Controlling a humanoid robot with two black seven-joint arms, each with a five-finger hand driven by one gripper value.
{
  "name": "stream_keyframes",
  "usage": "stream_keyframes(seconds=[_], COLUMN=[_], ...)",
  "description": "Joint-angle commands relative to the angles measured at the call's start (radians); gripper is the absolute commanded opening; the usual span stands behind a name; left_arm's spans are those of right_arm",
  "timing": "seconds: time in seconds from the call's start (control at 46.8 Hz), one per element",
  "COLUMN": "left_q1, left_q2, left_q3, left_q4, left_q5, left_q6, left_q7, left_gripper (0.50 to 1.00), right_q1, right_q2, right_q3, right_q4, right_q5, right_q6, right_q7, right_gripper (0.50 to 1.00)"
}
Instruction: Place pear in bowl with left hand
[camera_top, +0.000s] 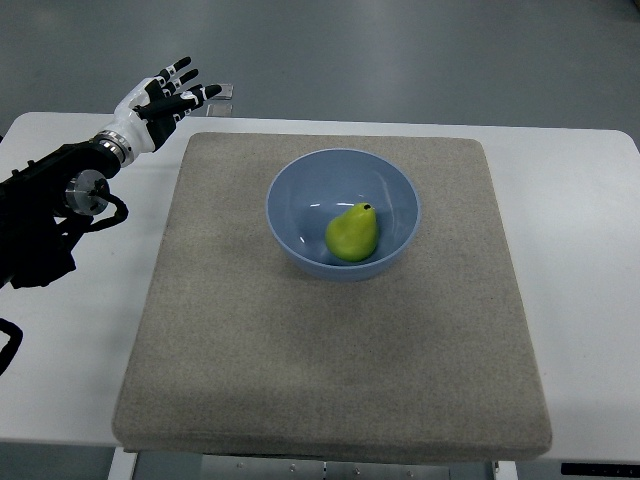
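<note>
- Pear (352, 234): green, lying inside the blue bowl (300, 180), resting on the bowl floor toward its near-right side, stem end pointing up and away. Task looks done, judging from how things lie.
- Left hand (160, 100): up at the far-left, over the bare white table (580, 250) just off the mat's far-left corner, well apart from the bowl. Fingers stretched out and spread, holding nothing. Dark forearm runs in from the left edge.
- Right arm: not in the frame.
- Handling, my guess: the pear is firm, smooth-skinned, moderately light, and rounded enough to roll (the narrow neck gives little purchase). If it needed taking up again, best hold would be around the fat lower body, fingers wrapping from above; the skin may bruise or slip under a hard pinch.
- Bowl sits roughly mid-mat, a bit toward the far side, on the grey mat (250, 380). Its walls fence the pear in, so a side approach is blocked; only a top-down reach works.
- Room: near half of the mat is open, table margins left and right bare. A small clear object (222, 92) sits just beside the fingertips at the far edge; I cannot tell what it is.
</note>
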Motion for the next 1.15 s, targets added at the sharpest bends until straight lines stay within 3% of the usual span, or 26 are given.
stream_keyframes(seconds=[0.0, 1.132], left_q1=[-0.001, -0.009], left_q2=[-0.001, -0.004], left_q3=[-0.001, -0.012], left_q4=[-0.001, 0.0], left_q5=[0.001, 0.0], left_q6=[-0.002, 0.004], left_q7=[-0.001, -0.001], left_gripper=[0.992, 0.994], right_q1=[0.0, 0.003], right_q2=[0.0, 0.0], right_q3=[0.0, -0.002], right_q4=[0.0, 0.001], right_q5=[0.0, -0.003], right_q6=[0.0, 0.0], right_q7=[0.0, 0.0], right_gripper=[0.926, 0.926])
